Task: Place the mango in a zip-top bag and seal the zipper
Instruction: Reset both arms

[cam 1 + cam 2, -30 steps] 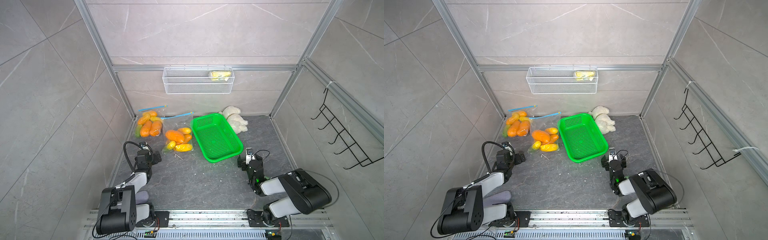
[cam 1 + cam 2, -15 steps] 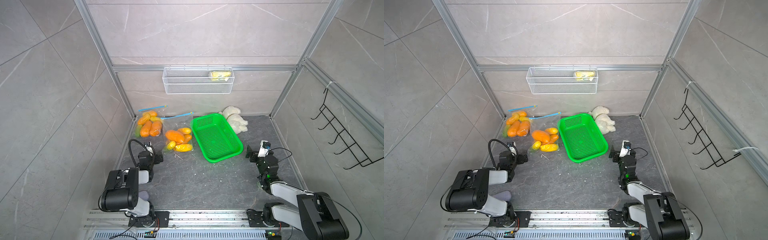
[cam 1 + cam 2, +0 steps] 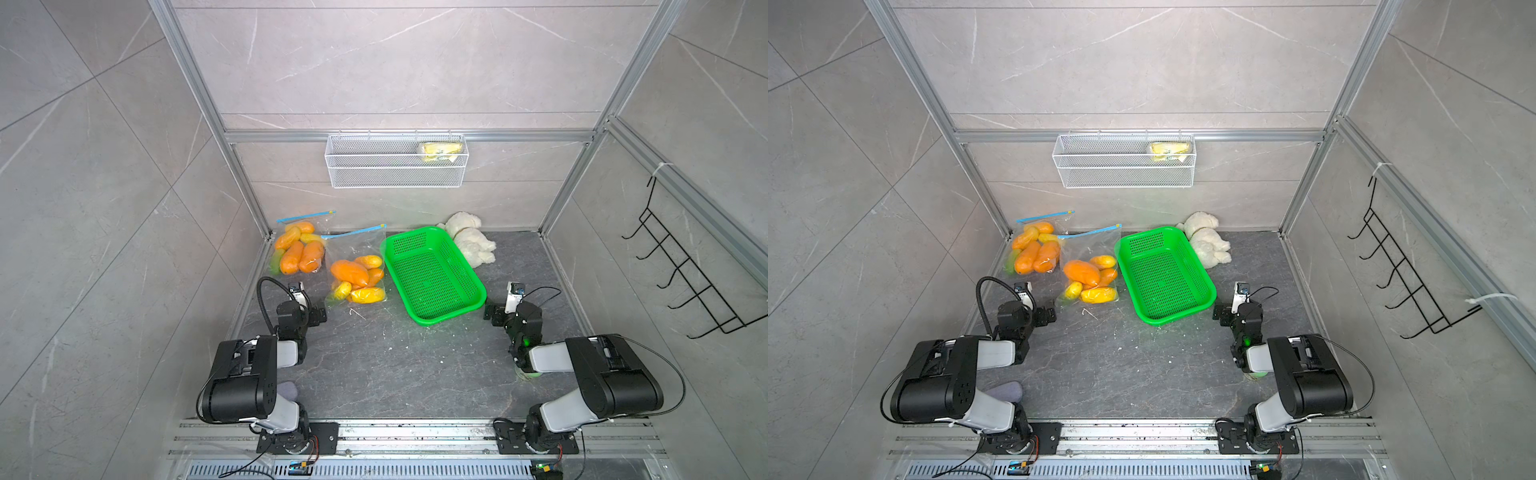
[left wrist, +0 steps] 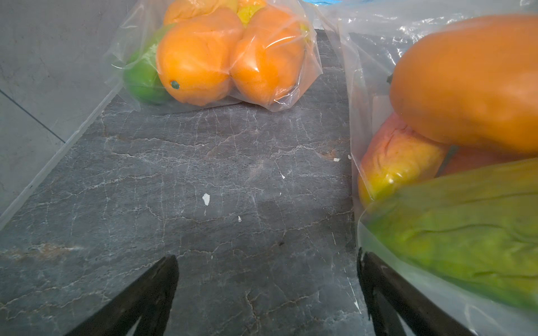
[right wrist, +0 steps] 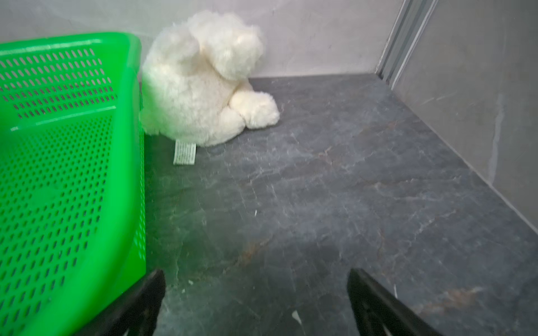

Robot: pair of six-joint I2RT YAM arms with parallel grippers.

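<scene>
We judge the task near done: no loose mango shows. The green basket (image 3: 432, 282) lies empty. Just left of it a zip-top bag (image 3: 353, 249) holds the mangoes (image 3: 350, 271); its blue zipper (image 3: 353, 233) looks flat, though we cannot confirm the seal. Farther left, a second bag (image 3: 298, 253) holds more. Left gripper (image 4: 266, 257) and right gripper (image 5: 256, 272), either side of the basket, gape wide, holding nothing.

Orange and yellow mangoes (image 3: 349, 271) in two clear zip-top bags (image 3: 354, 248), back-left on the floor
</scene>
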